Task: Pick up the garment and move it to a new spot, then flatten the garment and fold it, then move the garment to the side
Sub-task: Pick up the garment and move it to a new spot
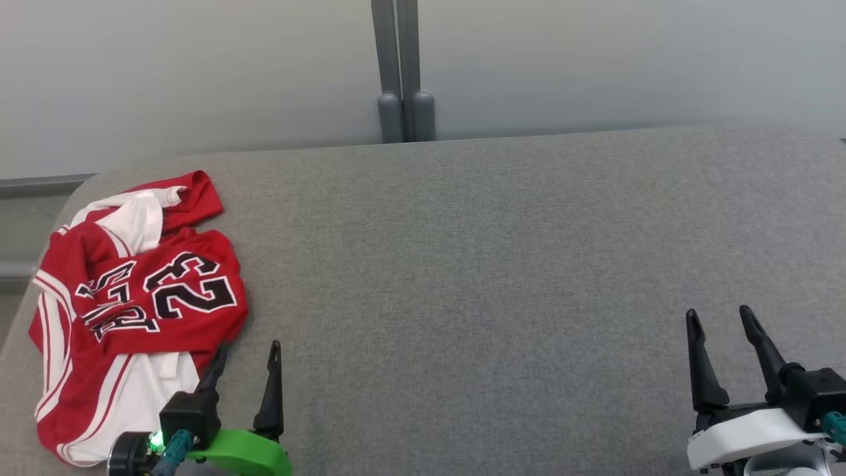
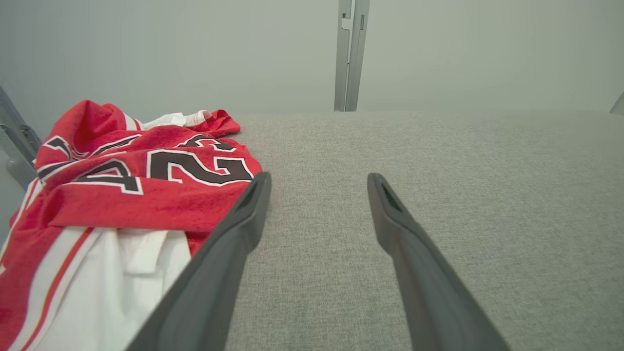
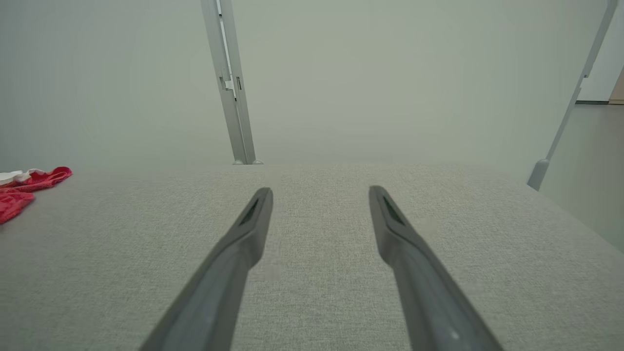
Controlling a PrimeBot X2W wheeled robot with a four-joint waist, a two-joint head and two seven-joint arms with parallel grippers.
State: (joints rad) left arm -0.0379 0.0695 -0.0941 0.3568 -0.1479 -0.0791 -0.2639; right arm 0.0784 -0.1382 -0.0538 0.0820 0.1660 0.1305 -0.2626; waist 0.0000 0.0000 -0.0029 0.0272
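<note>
jersey (image 1: pixel 198 324): red, crumpled, "23" up, 9 o'clock on grey pad (image 1: pixel 496 264). left gripper (image 1: pixel 248 348): spread, empty, 7 o'clock, at jersey edge. right gripper (image 1: pixel 719 312): spread, empty, 4 o'clock.

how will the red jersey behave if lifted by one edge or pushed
Probably floppy: the jersey lies crumpled in soft folds, so it should drape. Likely light, since it looks like thin cloth. Pushed, it would probably bunch on the textured grey surface rather than slide.
</note>
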